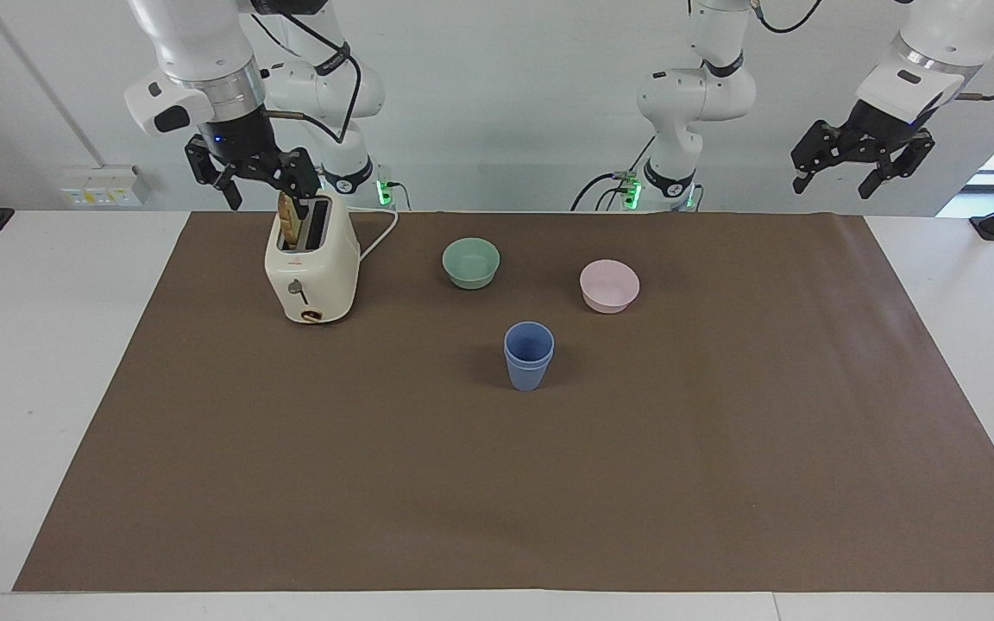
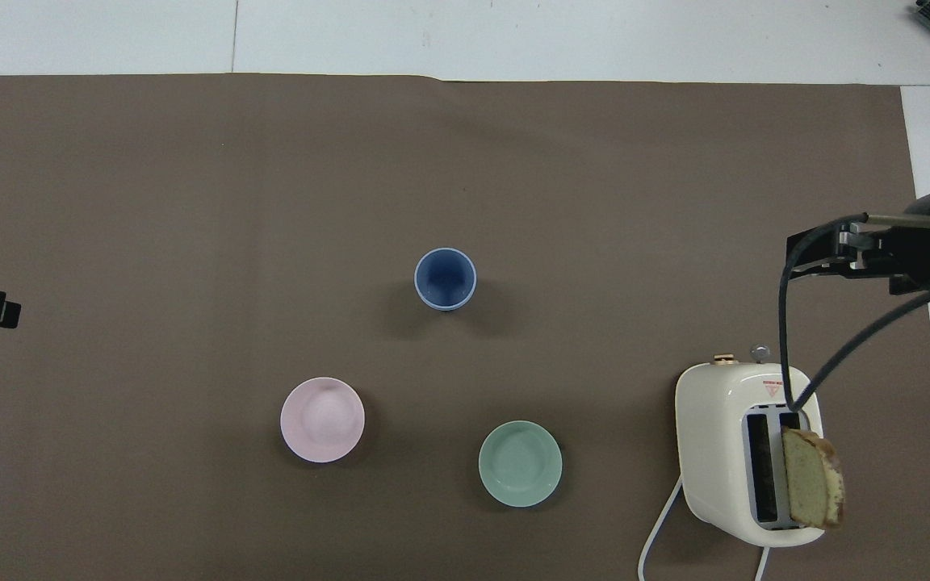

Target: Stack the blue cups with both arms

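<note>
Right end effector [image 1: 266,191] is held in the air past the lever end of the cream-coloured plastic toaster [image 1: 311,267], its black fingers spread apart and nothing gripped. A slice of bread [image 1: 290,226] is seen standing in one slot lower down and off to one side of it. Left end effector [image 1: 838,183] is held raised over the left arm's end of the bench [image 1: 549,483], likewise parted and empty; that arm is judged to be waiting.

The two matte periwinkle-blue plastic cups [image 1: 529,355] are found near the middle of the brown-covered bench, one nested in the other, with two rims visible one above the other. The stack is upright, its long axis vertical, and it is placed farther from the robots than the mint-green bowl [image 1: 471,262] and the pale pink bowl [image 1: 609,285]. Both end effectors are well apart from it, and neither is seen to be clearly nearer. The stacking is judged complete, so no further grasp is called for.
</note>
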Controlling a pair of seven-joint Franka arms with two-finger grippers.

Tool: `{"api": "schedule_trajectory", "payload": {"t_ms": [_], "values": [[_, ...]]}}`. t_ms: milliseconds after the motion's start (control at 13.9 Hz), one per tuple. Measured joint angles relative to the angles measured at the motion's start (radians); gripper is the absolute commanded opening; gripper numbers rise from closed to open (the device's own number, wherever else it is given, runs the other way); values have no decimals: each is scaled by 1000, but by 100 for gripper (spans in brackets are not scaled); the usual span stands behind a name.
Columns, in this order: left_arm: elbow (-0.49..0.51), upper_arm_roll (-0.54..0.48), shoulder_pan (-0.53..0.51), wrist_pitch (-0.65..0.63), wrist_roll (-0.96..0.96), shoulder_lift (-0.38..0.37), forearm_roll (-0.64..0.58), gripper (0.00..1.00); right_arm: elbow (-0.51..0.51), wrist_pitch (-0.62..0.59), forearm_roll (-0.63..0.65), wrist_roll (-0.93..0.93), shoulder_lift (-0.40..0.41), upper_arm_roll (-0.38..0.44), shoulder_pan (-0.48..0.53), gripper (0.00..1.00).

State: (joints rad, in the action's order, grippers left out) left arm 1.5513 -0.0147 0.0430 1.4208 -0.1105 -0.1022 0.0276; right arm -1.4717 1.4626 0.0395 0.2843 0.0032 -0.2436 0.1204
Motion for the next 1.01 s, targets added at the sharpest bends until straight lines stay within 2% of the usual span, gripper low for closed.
{"api": "schedule_trajectory", "payload": {"t_ms": [1008], "values": [[0,3,1,0,0,0,0,100,3,15,0,-31,6,4,0,100]]}}
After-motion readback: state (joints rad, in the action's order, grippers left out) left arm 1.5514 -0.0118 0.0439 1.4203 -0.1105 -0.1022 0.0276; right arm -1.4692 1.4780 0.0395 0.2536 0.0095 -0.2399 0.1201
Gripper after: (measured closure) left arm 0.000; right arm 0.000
